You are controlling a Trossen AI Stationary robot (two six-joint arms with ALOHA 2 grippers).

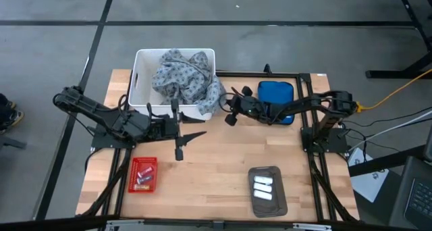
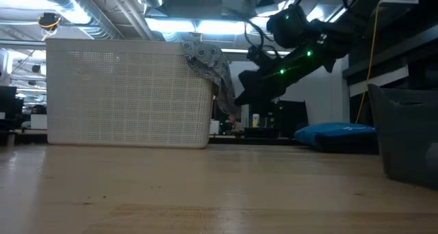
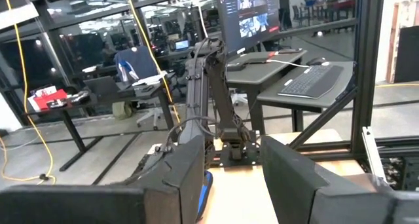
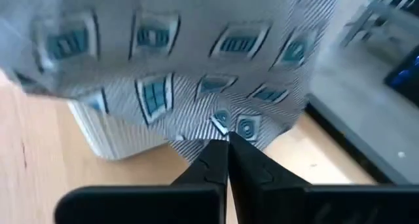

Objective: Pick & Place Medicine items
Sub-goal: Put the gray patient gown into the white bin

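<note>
Right gripper (image 4: 227,160), its fingers pressed together, holds the edge of the grey cloth (image 1: 183,75) that spills over the white basket (image 1: 142,79). If it draws back, it may drag the cloth out. Left gripper (image 1: 192,136) waits over the table middle with fingers spread apart. Nearer the front edge, some medicine items (image 1: 142,179) lie in the red basket (image 1: 132,184), and white ones (image 1: 262,188) lie on the grey tray (image 1: 277,205), well apart from both arms.

Blurred wrist view, patterned grey cloth
</note>
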